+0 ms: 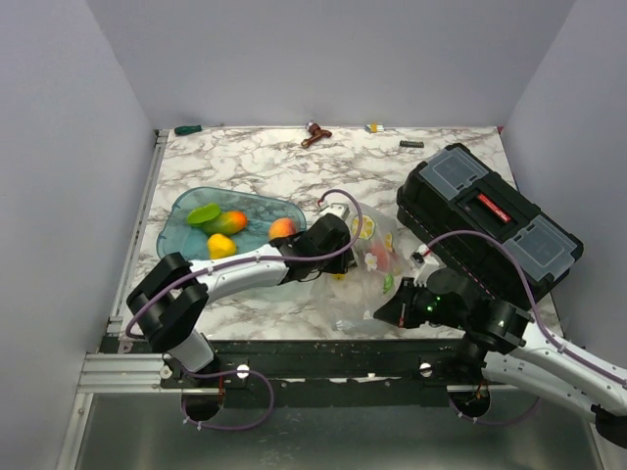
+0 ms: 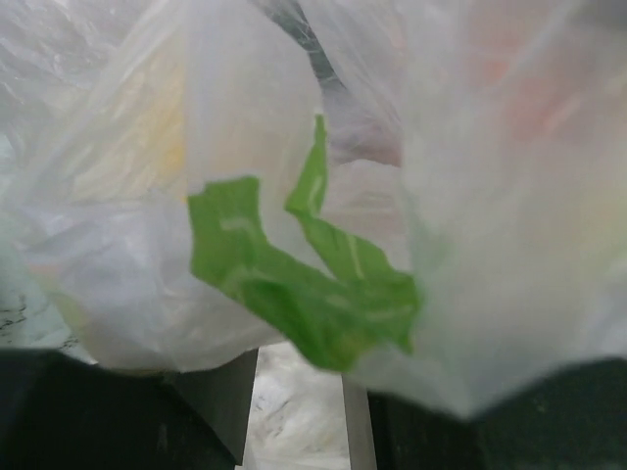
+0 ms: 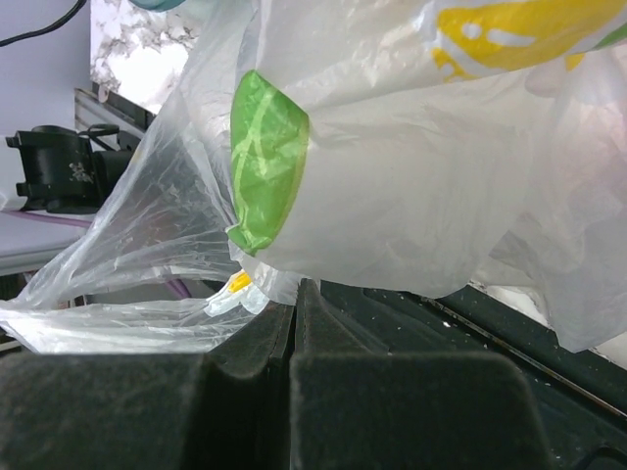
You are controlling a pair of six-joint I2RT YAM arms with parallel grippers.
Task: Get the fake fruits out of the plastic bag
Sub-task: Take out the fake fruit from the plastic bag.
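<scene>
The clear plastic bag (image 1: 367,262) with yellow-green prints lies crumpled on the marble table between my two grippers. Something reddish (image 1: 378,257) shows through it. Four fake fruits lie in the teal tray (image 1: 176,227): a green one (image 1: 204,213), a red-green one (image 1: 229,222), a yellow one (image 1: 221,246) and an orange one (image 1: 283,229). My left gripper (image 1: 340,227) is at the bag's left edge. In the left wrist view it (image 2: 299,416) is open, with the bag (image 2: 294,176) draped just ahead of the fingers. My right gripper (image 1: 390,308) (image 3: 297,294) is shut on the bag's near edge (image 3: 392,176).
A large black toolbox (image 1: 485,220) stands at the right, close behind the right arm. Small items lie along the far edge: a green-handled tool (image 1: 186,129), a brown-red piece (image 1: 315,134) and a small black part (image 1: 411,144). Grey walls enclose the table.
</scene>
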